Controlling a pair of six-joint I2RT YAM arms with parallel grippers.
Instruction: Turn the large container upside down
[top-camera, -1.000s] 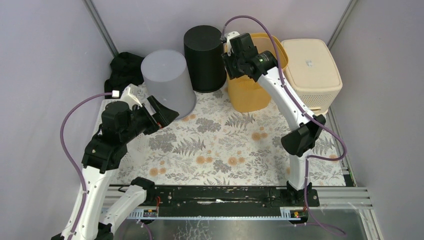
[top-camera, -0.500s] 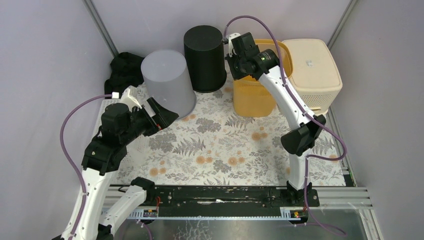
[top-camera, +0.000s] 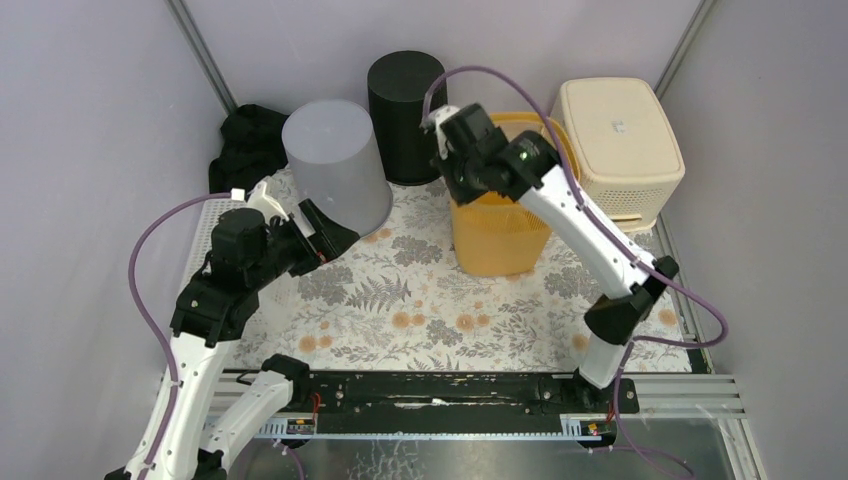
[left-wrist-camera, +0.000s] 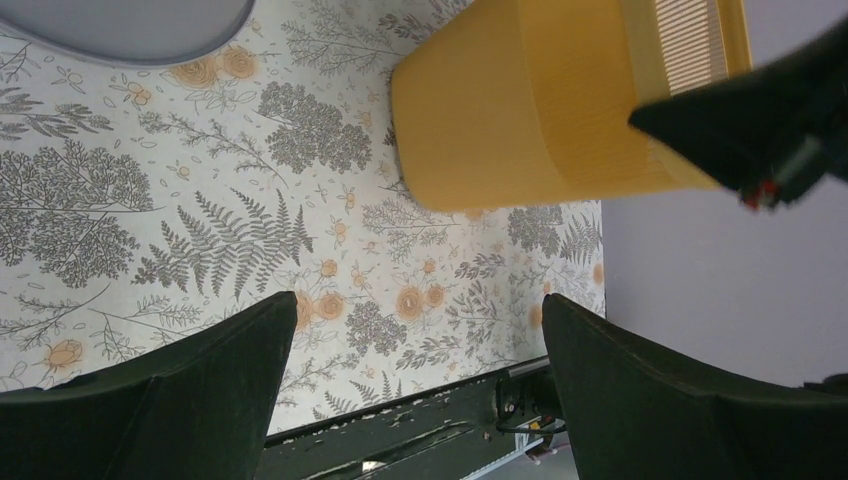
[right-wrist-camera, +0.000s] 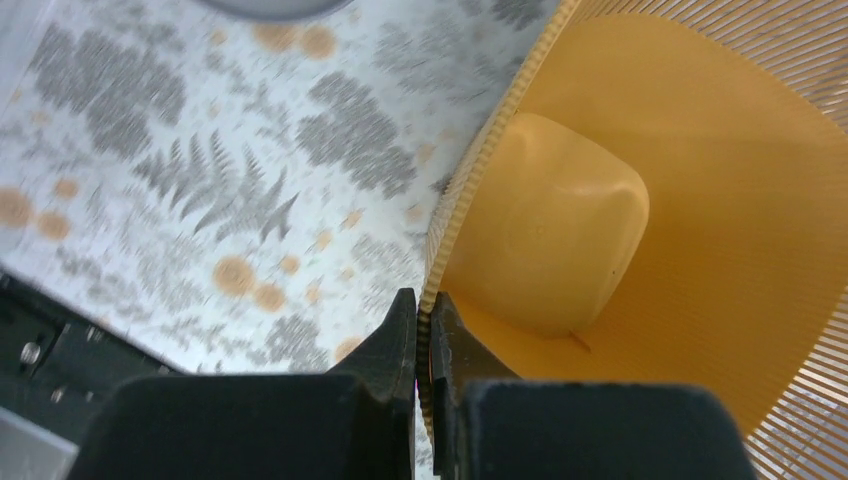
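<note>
Yellow container (top-camera: 500, 238) stands open end up in the middle of the table, right of centre. I have it pinched by the rim. Whether its base rests on the mat I cannot tell.

Nearest me, the black rail (top-camera: 430, 390) with both arm bases runs along the table edge. Beyond it the floral mat (top-camera: 430, 310) shows bare up to the container's foot, the widest free stretch I see.

On the left, the left gripper (left-wrist-camera: 418, 300) hangs with jaws spread wide and nothing between them, just beside the lower edge of the grey bin (top-camera: 335, 165). A strip of mat separates that bin from the container.

The right gripper (right-wrist-camera: 428, 305) is clamped on the container's slatted rim on the side toward the grey bin, with one finger inside the wall and one outside.

Behind, the black cylinder (top-camera: 405, 110) stands close to the rim and to my right wrist. The cream bin (top-camera: 620, 130) stands just beside the container on the right. A black cloth (top-camera: 245, 140) lies in the far left corner. Grey walls close in the left, right and far sides.
</note>
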